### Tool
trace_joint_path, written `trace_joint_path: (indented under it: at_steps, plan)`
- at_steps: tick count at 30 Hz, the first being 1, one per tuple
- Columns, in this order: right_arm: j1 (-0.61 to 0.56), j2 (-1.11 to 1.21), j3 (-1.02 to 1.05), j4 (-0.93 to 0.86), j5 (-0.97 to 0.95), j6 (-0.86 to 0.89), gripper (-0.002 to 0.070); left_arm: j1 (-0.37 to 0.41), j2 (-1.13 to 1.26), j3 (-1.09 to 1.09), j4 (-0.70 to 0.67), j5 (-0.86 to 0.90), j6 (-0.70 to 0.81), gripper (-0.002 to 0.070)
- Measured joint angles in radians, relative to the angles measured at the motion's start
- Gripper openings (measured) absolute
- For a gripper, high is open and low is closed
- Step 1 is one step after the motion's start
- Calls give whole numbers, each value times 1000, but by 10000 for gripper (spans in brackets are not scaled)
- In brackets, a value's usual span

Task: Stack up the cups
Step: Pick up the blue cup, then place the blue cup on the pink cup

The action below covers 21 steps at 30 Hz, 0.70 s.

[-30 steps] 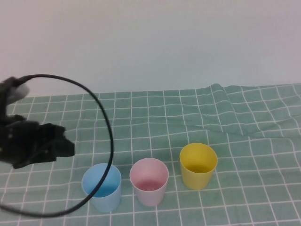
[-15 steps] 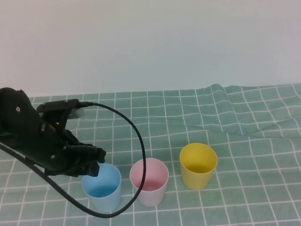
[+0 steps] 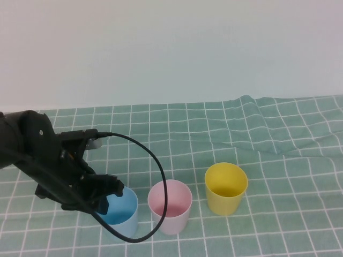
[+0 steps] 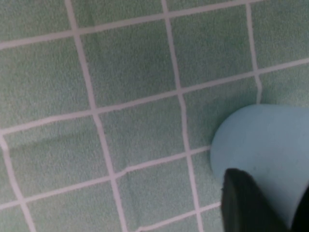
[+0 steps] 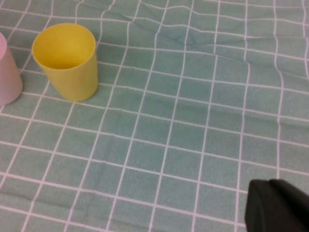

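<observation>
Blue cup (image 3: 117,212): stood upright on the bench (image 3: 278,214), mouth up, the end of a row; the pink cup (image 3: 170,206) sat just beside it, and the yellow cup (image 3: 225,188) beyond the pink one.

Left gripper (image 3: 107,194): hung right at the blue cup's rim, on the side away from the pink cup. The left wrist view showed one dark finger (image 4: 246,205) over the cup's pale blue wall (image 4: 263,145).

Left jaws: honestly could not tell whether they were apart or together; only that one finger showed clearly.

Key relation: the cup's long axis ran straight up, and the cup lay just inward of the jaws, toward the pink cup. I'd say the rim was already between them.

Right gripper (image 5: 277,208): only a dark corner of it showed in its own wrist view, well apart from the yellow cup (image 5: 66,60); jaws not readable there.

Nearer arm: the left, plainly.

Stacking: not yet begun; all three cups stood separate.
</observation>
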State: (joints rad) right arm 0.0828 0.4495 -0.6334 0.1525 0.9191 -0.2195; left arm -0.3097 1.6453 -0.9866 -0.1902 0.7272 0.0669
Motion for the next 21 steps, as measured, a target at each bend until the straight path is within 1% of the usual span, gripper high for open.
trace_joint_path:
  at_steps: [1,5,8,12,13,14,15,16,18,19,21]
  plan:
    - [0,0,0,0,0,0,-1,0,2,0,0,0,0,2]
    - [0,0,0,0,0,-2,-1,0,2,-4,11,2,0,0]
    - [0,0,0,0,0,-2,-1,0,2,-52,39,55,0,-1]
    - [0,0,0,0,0,-5,-1,0,-18,-184,123,182,-22,-1]
    - [0,0,0,0,0,-5,-1,0,-32,-228,146,218,-39,14]
    - [0,0,0,0,0,-5,-1,0,-44,-273,158,244,-47,-1]
    - [0,0,0,0,0,-5,-1,0,-60,-316,156,273,-51,-1]
    - [0,0,0,0,0,-5,-1,0,-73,-355,136,298,-51,14]
    - [0,0,0,0,0,-5,-1,-5,-87,-414,50,341,-24,0]
    - [0,0,0,0,0,-5,-1,-19,-87,-437,-2,363,8,0]
    - [0,0,0,0,0,-5,-1,-65,-87,-451,-46,378,41,0]
